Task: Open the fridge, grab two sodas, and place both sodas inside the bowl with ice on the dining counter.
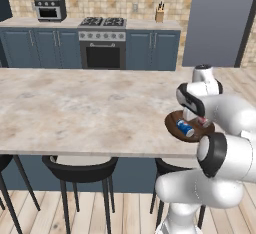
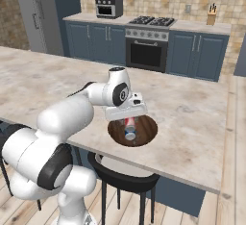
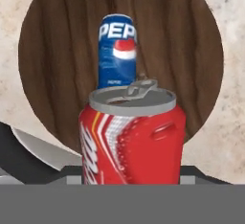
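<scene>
Bowl (image 3: 57,41) as landmark: dark brown, wood-grained, sitting on the mottled stone counter (image 1: 75,108) close to its near edge, above a black stool (image 2: 126,178). Blue can (image 3: 117,50) lies on its side inside the bowl, label up. No ice can be made out in it.

Red can (image 3: 133,139) is tipped on its side above the bowl, silver top and pull tab toward the hand camera, lower body cut off by the frame edge. In the right base view the red can (image 2: 129,121) shows just under the claw (image 2: 126,115), directly over the blue can (image 2: 130,133); whether its base touches the bowl cannot be told.

Claw fingers show on both sides of the red can in the hand view but are too small to read from the base views. Jaws look closed part-way on the red can, its dented side showing.

From the left base view the arm hides the bowl's right rim (image 1: 172,125); blue can (image 1: 185,128) and a sliver of red can (image 1: 202,122) show.

Fridge (image 2: 36,15) stands well left of the bowl, doors shut.
</scene>
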Tool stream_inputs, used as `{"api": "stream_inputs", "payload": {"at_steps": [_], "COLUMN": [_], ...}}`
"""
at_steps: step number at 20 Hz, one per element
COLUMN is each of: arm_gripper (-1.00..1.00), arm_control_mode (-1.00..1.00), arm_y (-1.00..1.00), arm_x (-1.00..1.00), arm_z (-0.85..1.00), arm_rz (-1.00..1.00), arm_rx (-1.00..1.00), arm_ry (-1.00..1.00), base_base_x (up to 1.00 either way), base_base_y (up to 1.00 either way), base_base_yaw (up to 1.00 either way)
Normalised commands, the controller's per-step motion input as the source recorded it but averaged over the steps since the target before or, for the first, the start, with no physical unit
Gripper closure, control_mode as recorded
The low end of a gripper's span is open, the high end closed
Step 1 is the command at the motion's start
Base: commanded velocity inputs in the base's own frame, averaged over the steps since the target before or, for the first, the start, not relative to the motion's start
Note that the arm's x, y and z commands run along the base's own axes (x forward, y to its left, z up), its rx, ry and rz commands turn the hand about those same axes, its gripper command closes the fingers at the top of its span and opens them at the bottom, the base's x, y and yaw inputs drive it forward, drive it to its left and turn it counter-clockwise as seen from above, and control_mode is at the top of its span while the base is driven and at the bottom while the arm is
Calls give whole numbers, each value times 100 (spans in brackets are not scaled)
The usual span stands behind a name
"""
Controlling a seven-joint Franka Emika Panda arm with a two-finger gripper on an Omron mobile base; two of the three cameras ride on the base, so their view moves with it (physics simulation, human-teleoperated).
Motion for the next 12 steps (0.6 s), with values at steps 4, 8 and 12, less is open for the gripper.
{"api": "stream_inputs", "payload": {"at_steps": [4,8,12], "arm_gripper": [100,100,100], "arm_control_mode": [-100,-100,-100], "arm_y": [-14,-8,-5], "arm_x": [26,16,14], "arm_z": [-38,-29,-29], "arm_rz": [9,8,6], "arm_rx": [1,1,0], "arm_ry": [1,0,0], "base_base_x": [0,0,0], "base_base_y": [0,0,0], "base_base_yaw": [0,0,0]}}
